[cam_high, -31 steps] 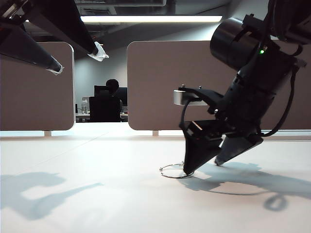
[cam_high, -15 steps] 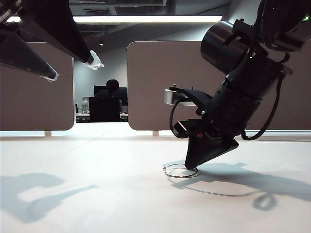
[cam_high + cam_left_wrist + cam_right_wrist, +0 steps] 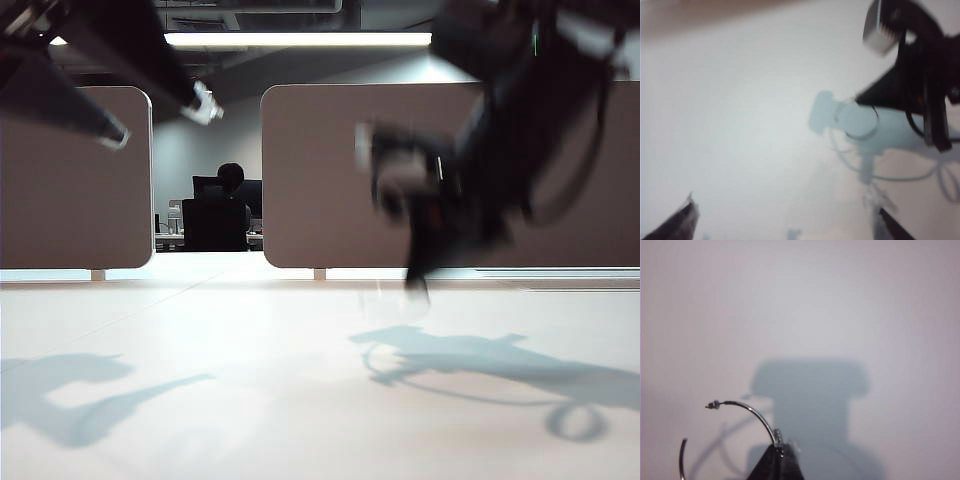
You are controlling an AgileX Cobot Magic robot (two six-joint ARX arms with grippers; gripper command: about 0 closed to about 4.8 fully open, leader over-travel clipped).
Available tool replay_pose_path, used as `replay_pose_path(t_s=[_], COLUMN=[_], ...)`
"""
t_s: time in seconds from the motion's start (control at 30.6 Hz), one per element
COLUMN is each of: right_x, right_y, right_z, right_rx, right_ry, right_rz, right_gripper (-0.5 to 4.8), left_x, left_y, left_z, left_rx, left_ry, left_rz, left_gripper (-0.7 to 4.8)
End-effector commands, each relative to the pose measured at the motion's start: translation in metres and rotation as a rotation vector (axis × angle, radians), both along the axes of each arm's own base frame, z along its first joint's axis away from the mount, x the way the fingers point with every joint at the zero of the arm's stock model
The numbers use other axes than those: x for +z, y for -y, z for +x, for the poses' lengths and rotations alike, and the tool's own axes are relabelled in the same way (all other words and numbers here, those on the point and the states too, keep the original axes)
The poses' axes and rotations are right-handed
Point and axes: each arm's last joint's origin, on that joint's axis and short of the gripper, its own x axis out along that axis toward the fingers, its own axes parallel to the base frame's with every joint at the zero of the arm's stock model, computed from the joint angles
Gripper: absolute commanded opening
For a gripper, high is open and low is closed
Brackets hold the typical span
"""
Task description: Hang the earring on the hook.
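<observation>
Right end effector [image 3: 777,460]: jaws closed on the earring [image 3: 747,412], gripped at the wire; the hoop arcs away from the tips, its beaded end free, clear above the table [image 3: 250,400]. Exterior view is blurred there. Left end effector [image 3: 160,115]: jaws wide, empty, high above the table, well apart from the earring. Hook: not visible in any view, so its bearing from the earring cannot be told. Judgement: the right arm must carry the hoop's open end to the hook.
</observation>
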Motion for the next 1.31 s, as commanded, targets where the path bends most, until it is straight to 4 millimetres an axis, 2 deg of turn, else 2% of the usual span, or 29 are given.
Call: replay_pose_path(t_s=[0.03, 0.13, 0.2, 0.33, 0.43, 0.56, 0.65, 0.75, 0.85, 1.05, 1.15, 1.31], right_x=[0.062, 0.11, 0.135, 0.181, 0.204, 0.219, 0.219, 0.209, 0.193, 0.161, 0.143, 0.119], right_y=[0.005, 0.017, 0.029, 0.063, 0.087, 0.12, 0.14, 0.158, 0.168, 0.17, 0.17, 0.172], right_z=[0.002, 0.007, 0.016, 0.047, 0.068, 0.102, 0.133, 0.167, 0.203, 0.261, 0.281, 0.304], right_rx=[-0.036, -0.032, -0.046, -0.143, -0.205, -0.246, -0.298, -0.344, -0.352, -0.348, -0.343, -0.386], right_ry=[0.264, 0.459, 0.54, 0.671, 0.77, 0.828, 0.859, 0.898, 0.9, 0.9, 0.904, 0.948], right_rz=[0.032, -0.015, -0.022, 0.044, -0.015, -0.055, -0.072, -0.089, -0.098, -0.119, -0.149, -0.172], right_gripper=[-0.06, -0.06, -0.06, -0.06, -0.06, -0.06, -0.06, -0.06, -0.06, -0.06, -0.06, -0.06], left_x=[0.029, 0.052, 0.066, 0.095, 0.113, 0.129, 0.13, 0.126, 0.118, 0.105, 0.101, 0.097], left_y=[0.003, 0.006, 0.01, 0.026, 0.043, 0.072, 0.089, 0.099, 0.106, 0.096, 0.09, 0.084], left_z=[0.003, 0.007, 0.011, 0.031, 0.052, 0.085, 0.107, 0.128, 0.146, 0.176, 0.182, 0.186], left_rx=[-0.003, -0.003, -0.003, -0.003, -0.003, -0.013, -0.013, -0.01, -0.011, 0.039, 0.061, 0.079], left_ry=[0.116, 0.215, 0.276, 0.334, 0.34, 0.362, 0.354, 0.333, 0.298, 0.267, 0.251, 0.221], left_rz=[-0.098, -0.181, -0.232, -0.28, -0.284, -0.254, -0.239, -0.233, -0.235, -0.204, -0.189, -0.161], left_gripper=[4.79, 4.79, 4.79, 4.79, 4.79, 4.79, 4.79, 4.79, 4.79, 4.79, 4.79, 4.79])
